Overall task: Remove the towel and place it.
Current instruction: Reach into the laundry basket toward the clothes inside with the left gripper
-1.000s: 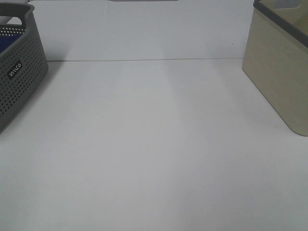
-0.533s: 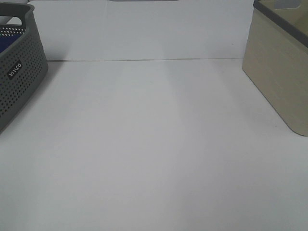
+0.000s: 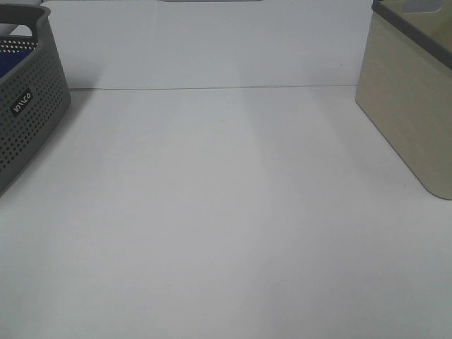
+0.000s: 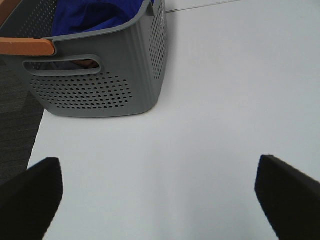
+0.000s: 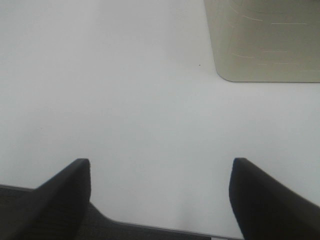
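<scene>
The royal-blue towel (image 4: 95,15) lies bunched inside the grey perforated basket (image 4: 100,90); in the exterior high view only a sliver of the towel (image 3: 13,62) shows through the basket (image 3: 28,106) at the far left. My left gripper (image 4: 157,192) is open and empty over the white table, short of the basket. My right gripper (image 5: 160,195) is open and empty near the table's front edge, short of the beige basket (image 5: 265,40). Neither gripper shows in the exterior high view.
The beige basket (image 3: 413,92) with a dark rim stands at the far right. A white tabletop (image 3: 226,212) spreads between the two baskets. An orange strip (image 4: 25,47) shows by the grey basket's handle. Dark floor (image 4: 15,115) lies beyond the table's left edge.
</scene>
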